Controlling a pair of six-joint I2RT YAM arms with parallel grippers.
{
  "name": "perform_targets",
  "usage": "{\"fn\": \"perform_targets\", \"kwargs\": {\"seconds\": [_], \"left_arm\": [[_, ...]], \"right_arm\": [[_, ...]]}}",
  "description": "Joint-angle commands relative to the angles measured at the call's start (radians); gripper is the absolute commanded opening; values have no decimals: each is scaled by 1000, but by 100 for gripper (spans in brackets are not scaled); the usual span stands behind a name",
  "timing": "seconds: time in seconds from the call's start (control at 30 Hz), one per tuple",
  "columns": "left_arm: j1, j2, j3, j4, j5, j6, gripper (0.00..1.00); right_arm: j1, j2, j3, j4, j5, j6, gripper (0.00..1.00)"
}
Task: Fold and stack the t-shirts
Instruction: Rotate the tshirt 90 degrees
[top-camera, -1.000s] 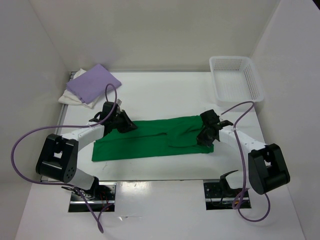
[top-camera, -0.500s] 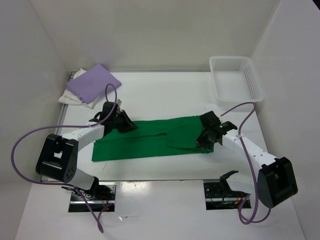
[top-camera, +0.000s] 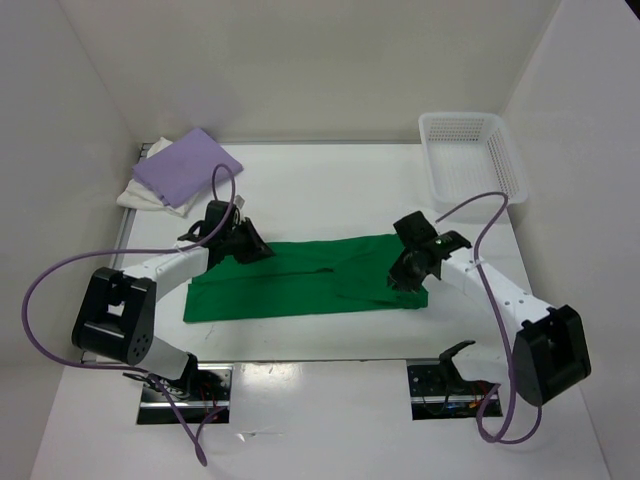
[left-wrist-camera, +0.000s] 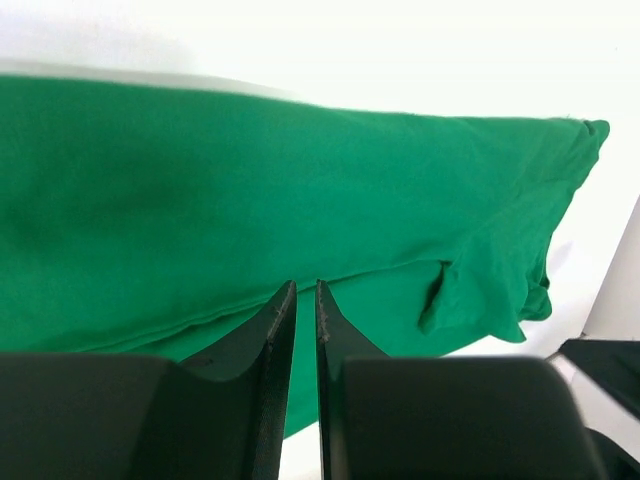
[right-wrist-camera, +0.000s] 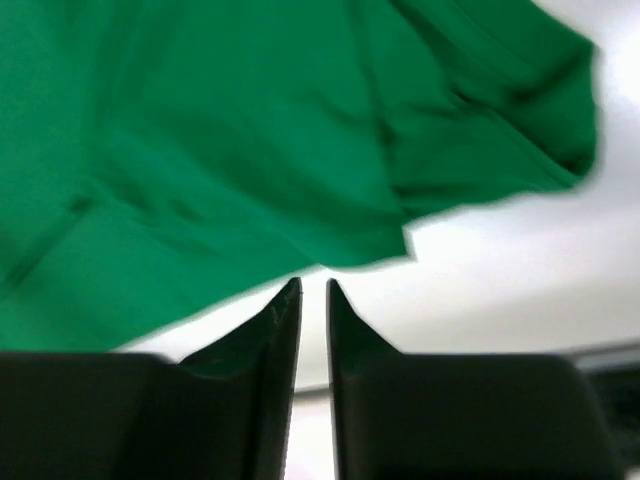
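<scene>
Right arm (top-camera: 482, 285) swung inward, over green t-shirt (top-camera: 290, 280) edge

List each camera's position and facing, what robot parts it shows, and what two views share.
Top external: above and behind the robot, looking down on the table; left arm and right arm show.
Left wrist: on the left arm, looking past the left gripper across the green t-shirt.
Right wrist: on the right arm, looking past the right gripper at that shirt's edge.
Shared: all three show the green t-shirt.

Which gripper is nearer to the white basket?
Right. The right gripper is at the green t-shirt's end nearest the basket; the left gripper is at the opposite end.
</scene>
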Motion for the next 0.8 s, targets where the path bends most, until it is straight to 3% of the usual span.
{"fn": "perform_targets", "kwargs": {"seconds": [0.0, 0.07, 0.1, 0.27, 0.47, 0.57, 0.6, 0.67, 0.7, 0.77], "left_arm": [[-4, 29, 41, -6, -15, 39, 20], [6, 59, 41, -15, -15, 27, 21], [20, 69, 32, -15, 17, 9, 22], [227, 132, -71, -13, 147, -24, 22], [273, 59, -82, -76, 189, -24, 19], [260, -65, -57, -159, 129, 24, 18], [250, -131, -57, -174, 114, 24, 18], [232, -187, -48, -213, 80, 35, 18], [223, -223, -48, -222, 80, 35, 18], [211, -234, -48, -250, 68, 70, 18]], "right_arm": [[3, 82, 74, 119, 39, -60, 18], [3, 206, 74, 266, 28, -74, 2], [3, 250, 85, 303, 28, -87, 0], [3, 517, 175, 422, 86, -125, 0], [3, 780, 439, 445, 86, -169, 0], [3, 1024, 790, 333, 100, -229, 0], [3, 1094, 1025, 301, 100, -249, 0], [3, 1317, 1315, 160, 100, -294, 0], [3, 1399, 1655, 97, 100, -306, 0], [12, 1562, 2060, -137, 89, -347, 0]]}}
